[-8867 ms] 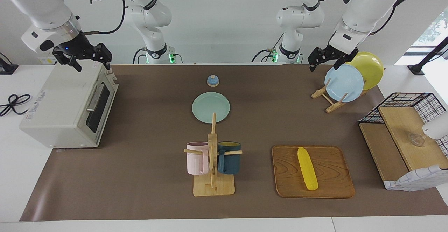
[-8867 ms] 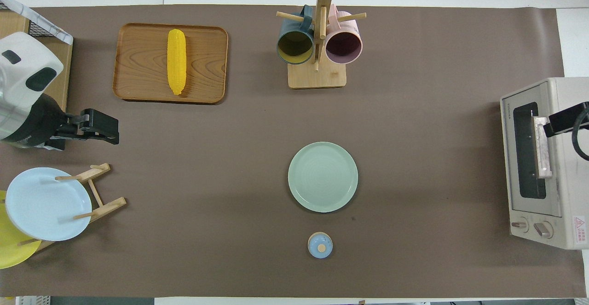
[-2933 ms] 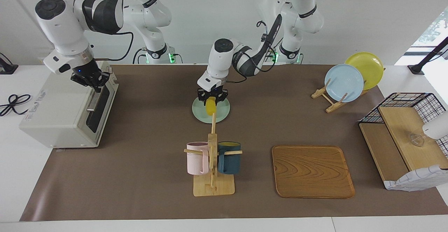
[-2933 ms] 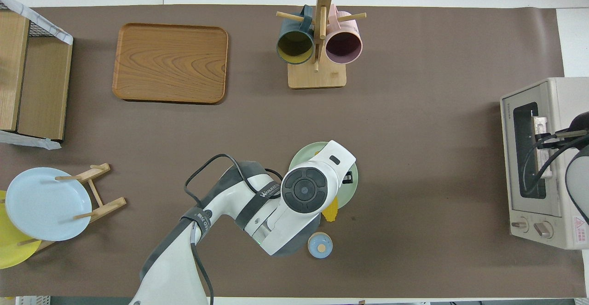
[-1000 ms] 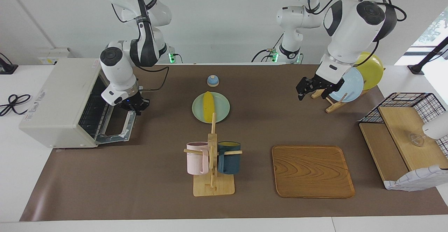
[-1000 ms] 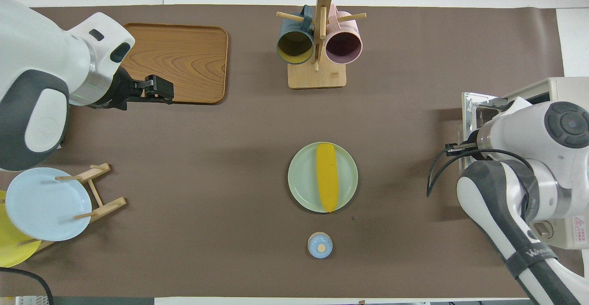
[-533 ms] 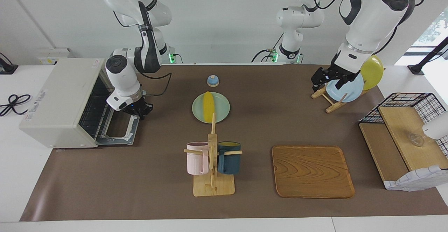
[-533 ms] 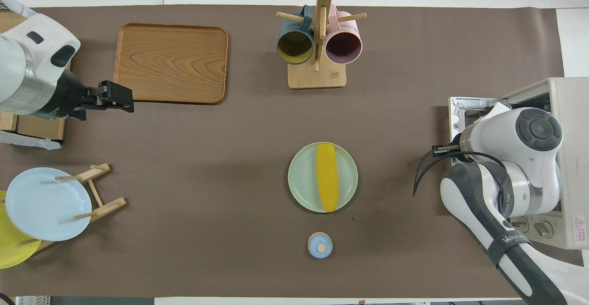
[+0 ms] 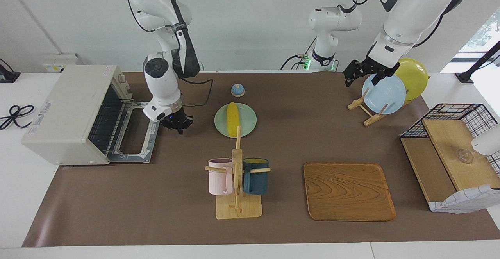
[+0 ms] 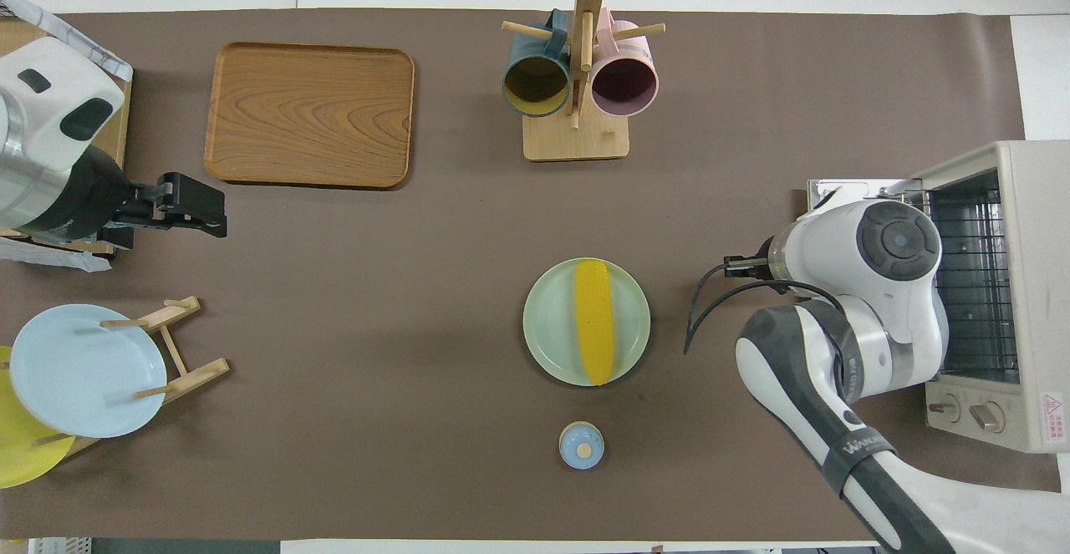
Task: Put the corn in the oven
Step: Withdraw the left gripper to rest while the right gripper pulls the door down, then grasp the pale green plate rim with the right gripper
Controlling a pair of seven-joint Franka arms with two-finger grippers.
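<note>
While corn (image 9: 233, 113) lies on green plate (image 9: 248, 126), oven (image 9: 74, 114) door hangs open; my right gripper (image 9: 178, 124), fingertips together, empty, between oven and plate; my left gripper (image 9: 362, 72) spread, over plate rack (image 9: 365, 108).

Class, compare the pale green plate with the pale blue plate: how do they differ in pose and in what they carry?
The pale green plate lies flat on the mat with the corn on it; the pale blue plate stands tilted in a wooden rack and carries nothing. Both are round and plain.
</note>
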